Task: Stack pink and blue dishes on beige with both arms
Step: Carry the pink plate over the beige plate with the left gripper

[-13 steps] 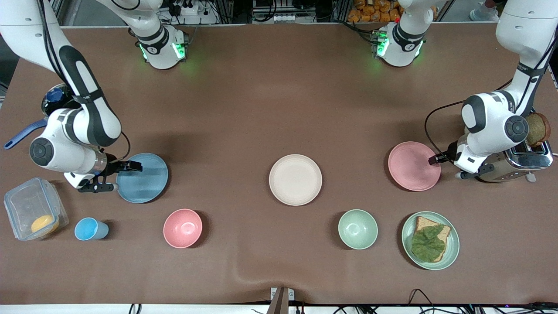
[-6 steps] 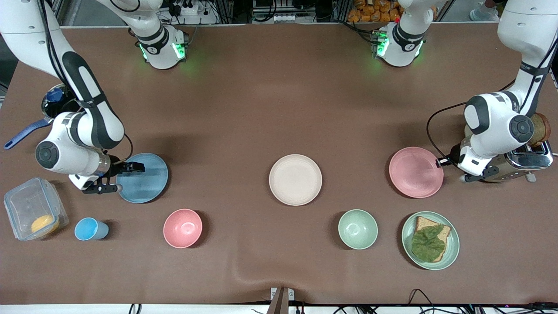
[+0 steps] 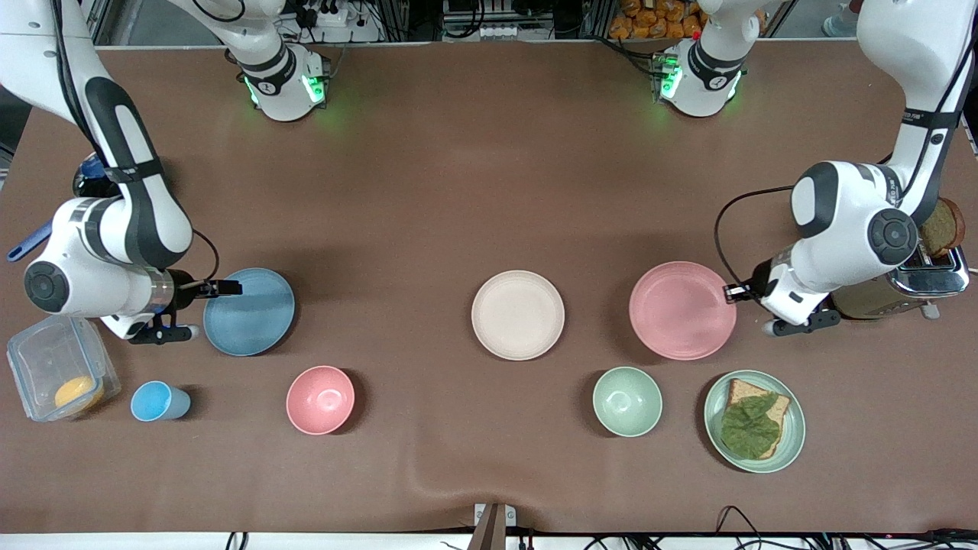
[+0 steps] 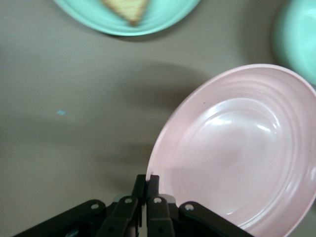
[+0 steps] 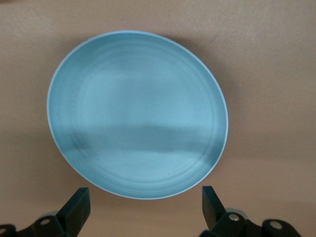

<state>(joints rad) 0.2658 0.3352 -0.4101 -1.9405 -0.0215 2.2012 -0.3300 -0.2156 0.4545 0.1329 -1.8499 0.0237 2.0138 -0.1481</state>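
1. Left gripper (image 3: 735, 292), pinched shut on the pink plate (image 3: 682, 310), holds it raised beside the beige plate (image 3: 517, 314); best kept level, then centred above.
2. Right gripper (image 3: 200, 308), fingers spread and empty, faces the blue plate (image 3: 250, 311); it should straddle the rim squarely.

L gripper (image 4: 146, 183) clamped on rim of pink plate (image 4: 237, 153), fingers pinched tight w/ the rim between them. Plate tilted, lifted off the table (image 4: 74, 98); its shadow falls on the brown surface beside it. Green plate (image 4: 163, 19) w/ bread corner (image 4: 126, 7) at frame edge, apart from pink plate. Part of a pale green dish (image 4: 298, 39) at another edge, close by pink plate's rim.
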